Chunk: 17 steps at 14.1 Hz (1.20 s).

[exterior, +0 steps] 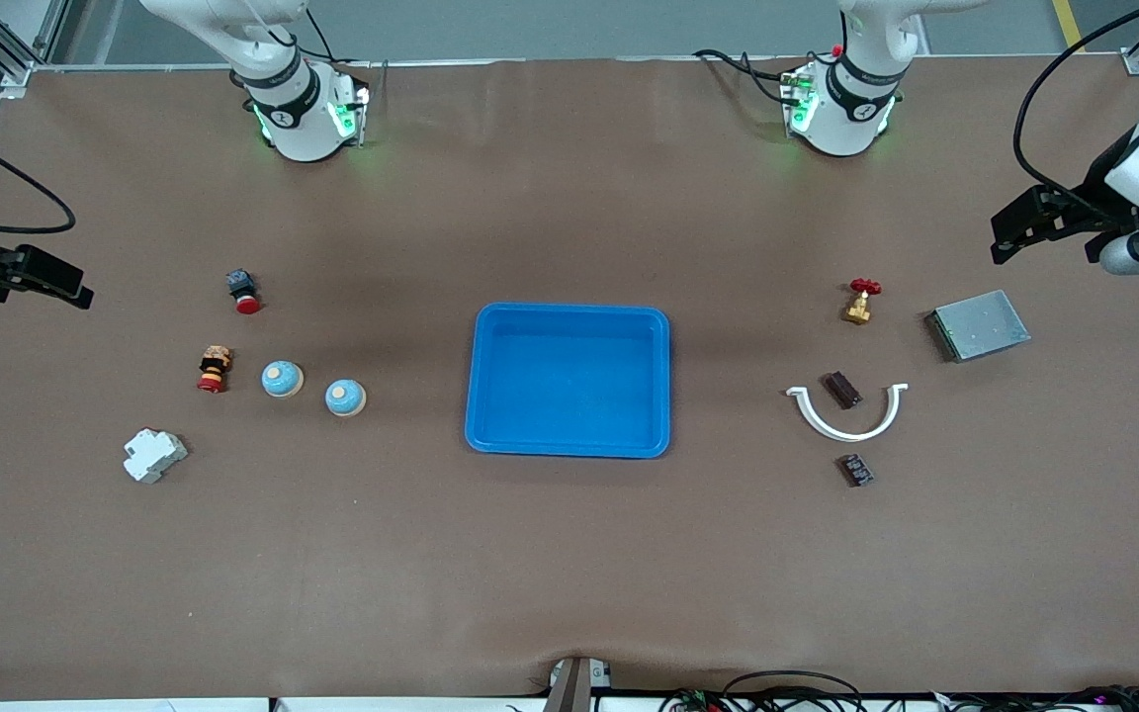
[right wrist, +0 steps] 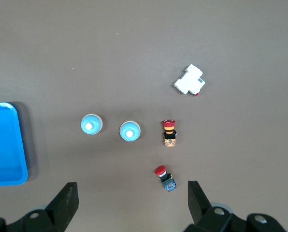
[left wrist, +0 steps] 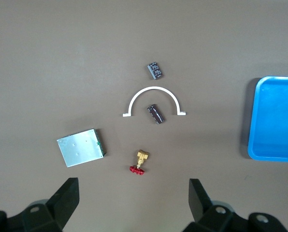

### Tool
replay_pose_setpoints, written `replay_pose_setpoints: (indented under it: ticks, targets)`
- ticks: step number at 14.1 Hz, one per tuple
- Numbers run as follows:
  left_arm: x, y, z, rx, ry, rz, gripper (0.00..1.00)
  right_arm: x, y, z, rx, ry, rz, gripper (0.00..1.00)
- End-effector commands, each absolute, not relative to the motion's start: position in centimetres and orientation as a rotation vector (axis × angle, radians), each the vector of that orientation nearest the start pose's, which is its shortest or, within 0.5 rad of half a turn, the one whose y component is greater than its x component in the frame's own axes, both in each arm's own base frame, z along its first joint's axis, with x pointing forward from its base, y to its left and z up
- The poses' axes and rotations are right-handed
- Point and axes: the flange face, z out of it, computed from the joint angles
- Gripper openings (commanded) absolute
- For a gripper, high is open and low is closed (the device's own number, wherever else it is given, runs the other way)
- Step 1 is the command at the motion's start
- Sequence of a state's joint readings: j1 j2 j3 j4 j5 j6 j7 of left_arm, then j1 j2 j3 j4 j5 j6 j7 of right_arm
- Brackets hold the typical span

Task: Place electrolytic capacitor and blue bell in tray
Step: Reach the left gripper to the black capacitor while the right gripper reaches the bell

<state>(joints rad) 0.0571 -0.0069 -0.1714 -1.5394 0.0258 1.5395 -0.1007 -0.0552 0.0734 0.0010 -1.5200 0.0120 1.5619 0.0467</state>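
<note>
Blue tray (exterior: 569, 314) sits empty mid-counter; two bells (exterior: 345, 398) lie toward the right arm's end, two capacitors (exterior: 841, 389) toward the left's. Left claw (left wrist: 132, 193) and right claw (right wrist: 132, 193) hover spread, nothing picked yet.

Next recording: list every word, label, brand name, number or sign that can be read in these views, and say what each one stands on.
No text can be read in any view.
Two dark capacitors: light markings on the bodies, too small to read.
Round emblems on the arm bases: symbols, not legible as words.
Blue tray, both blue bells, grey metal box, white breaker: no print visible.
</note>
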Motion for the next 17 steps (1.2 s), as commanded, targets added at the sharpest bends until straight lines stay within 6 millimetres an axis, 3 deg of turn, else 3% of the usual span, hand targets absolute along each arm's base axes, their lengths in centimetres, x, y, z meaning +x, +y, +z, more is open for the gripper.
replay_pose_setpoints:
  ticks: [1, 6, 10, 12, 16, 17]
  targets:
    - [54.7, -6.1, 64.5, -3.087, 0.052, -0.009, 1.0, 56.8, -3.0, 61.1, -3.139, 0.14, 0.046, 1.0]
    - [54.8, -6.0, 64.5, -3.089, 0.05, -0.011, 1.0, 56.8, -3.0, 61.1, -3.139, 0.14, 0.046, 1.0]
    - [56.6, -5.8, 60.4, -3.09, 0.051, 0.112, 1.0, 56.8, -2.9, 61.1, -3.139, 0.14, 0.051, 1.0]
    - [58.4, -4.4, 55.9, -3.086, -0.001, 0.268, 1.0, 56.8, -2.9, 61.1, -3.139, 0.14, 0.048, 1.0]
    - [58.5, -3.7, 55.1, -3.079, -0.018, 0.328, 1.0, 56.8, -2.3, 60.7, -3.135, 0.128, 0.06, 1.0]
    - [58.8, -2.5, 54.7, -3.079, -0.042, 0.343, 1.0, 56.9, -1.8, 60.7, -3.135, 0.116, 0.06, 1.0]
